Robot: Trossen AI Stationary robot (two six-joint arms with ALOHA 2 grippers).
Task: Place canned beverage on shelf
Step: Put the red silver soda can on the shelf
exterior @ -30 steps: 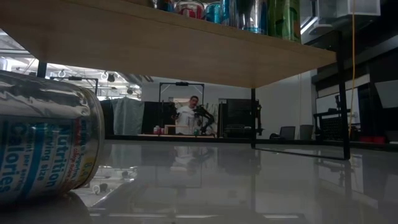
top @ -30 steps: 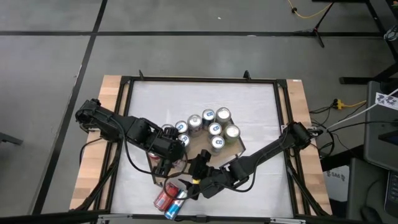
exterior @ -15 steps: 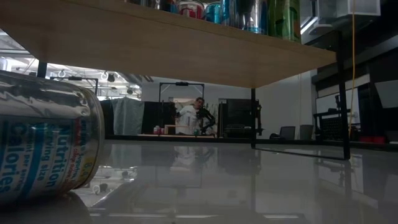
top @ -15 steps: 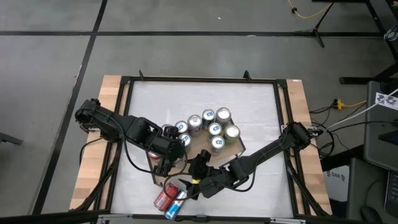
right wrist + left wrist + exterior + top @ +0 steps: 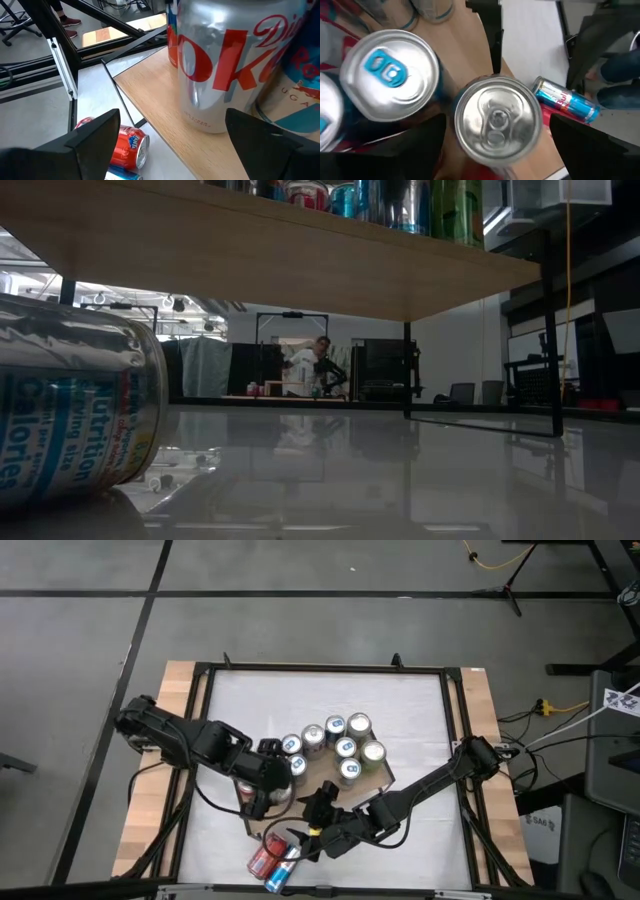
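**A:** While I have the overhead feed up, where does everything sit?

**B:** From my station, the white desk (image 5: 400, 710) carries the shelf (image 5: 322, 774) about midway between its left and right edges, well in from the edge at the bottom of the high view. The left arm reaches in from the left edge, the right arm from the right edge.

**A:** And the end effectors?

**B:** The left gripper (image 5: 263, 792) hangs over the shelf's left end. Its fingers are spread either side of an upright silver can (image 5: 497, 120) on the board and, as far as I can see, do not touch it. The right gripper (image 5: 320, 803) is by the shelf's near edge, spread wide and empty, facing a Diet Coke can (image 5: 220, 65) on the wood.

**A:** Which step, then?

**B:** I judge it to be the release: the can stands on the shelf beside the cluster of cans (image 5: 338, 745).

**A:** Next?

**B:** I'd lift the left arm straight up so it doesn't clip the neighbouring cans. Then I'd go for the red can and the blue one lying on the desk by that bottom edge; they lie on their sides, so the grip must come across the body
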